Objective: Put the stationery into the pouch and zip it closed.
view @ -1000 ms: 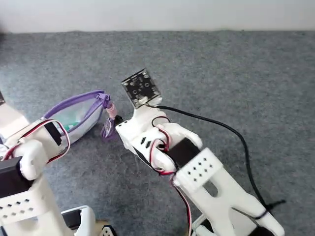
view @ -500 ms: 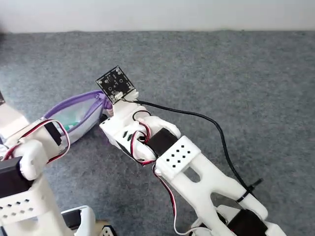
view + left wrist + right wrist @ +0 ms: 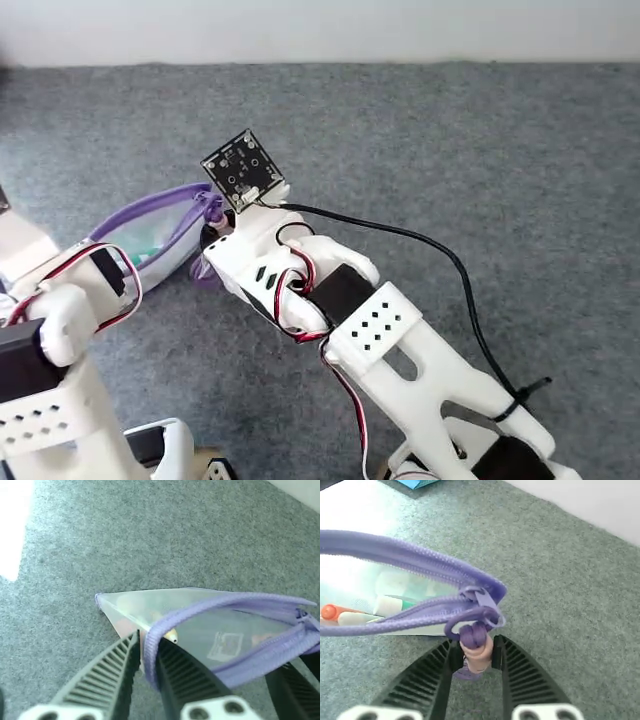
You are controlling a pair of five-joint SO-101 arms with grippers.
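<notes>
A clear pouch (image 3: 150,238) with a purple zipper edge is held up above the grey carpet at the left of the high view. Pens and markers (image 3: 355,614) show through its side. My left gripper (image 3: 146,657) is shut on the purple rim of the pouch (image 3: 200,630) at one end. At the other end, my right gripper (image 3: 474,655) is shut on the pink and purple zipper pull (image 3: 472,640), beside the slider (image 3: 482,600). The zipper (image 3: 410,560) gapes open along the pouch top. In the high view the right arm (image 3: 290,280) covers part of the pull.
The grey carpet (image 3: 480,160) stretches open to the right and toward the white wall. A white sheet (image 3: 20,250) lies at the left edge. The right arm's black cable (image 3: 440,260) trails across the carpet.
The right arm swung left toward the pouch end and now sits over the zipper pull, which it partly hides in the high view. The left arm and pouch stayed put.
</notes>
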